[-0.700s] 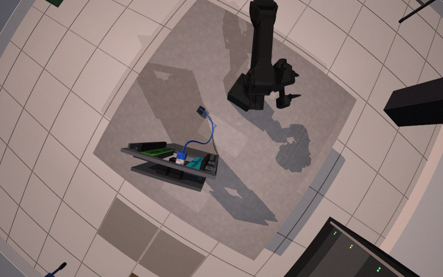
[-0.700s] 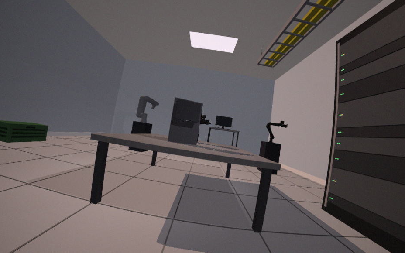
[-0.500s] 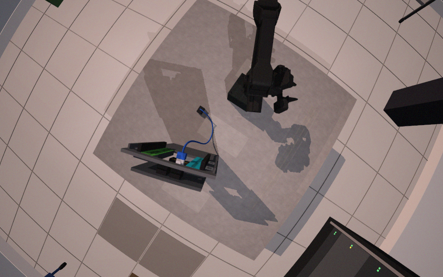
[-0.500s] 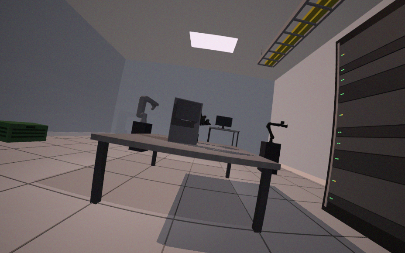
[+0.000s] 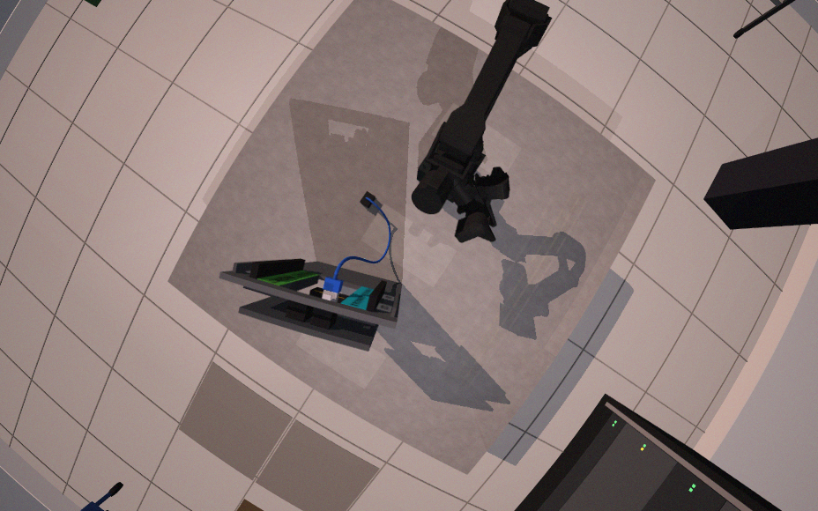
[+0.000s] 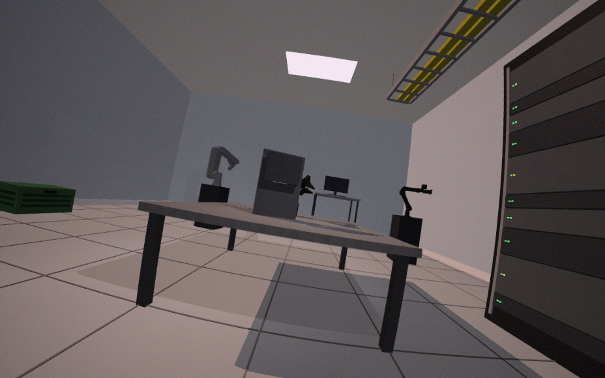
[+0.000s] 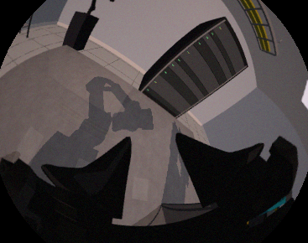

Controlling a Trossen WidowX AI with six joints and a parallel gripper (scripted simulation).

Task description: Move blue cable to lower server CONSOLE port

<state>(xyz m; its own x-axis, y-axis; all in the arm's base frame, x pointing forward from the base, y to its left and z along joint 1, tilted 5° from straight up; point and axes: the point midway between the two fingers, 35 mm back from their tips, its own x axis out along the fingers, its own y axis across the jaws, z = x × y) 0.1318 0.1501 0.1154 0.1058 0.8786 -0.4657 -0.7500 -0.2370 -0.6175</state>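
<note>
Approaching the blue plug seated in the tall grey server panel off-axis, the empty, half-open black gripper risks striking neighbouring modules or missing the tab.

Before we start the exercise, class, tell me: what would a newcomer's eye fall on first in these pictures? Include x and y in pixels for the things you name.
Probably the bright blue cable (image 5: 390,236), curving over the table from a small dark block (image 5: 368,201) to its blue plug (image 5: 331,285) in the server unit. Next, the black arm (image 5: 485,88) reaching in from the top view's upper edge, and the tall rack with green lights (image 6: 506,188) (image 7: 182,54) at the exterior view's right.
</note>
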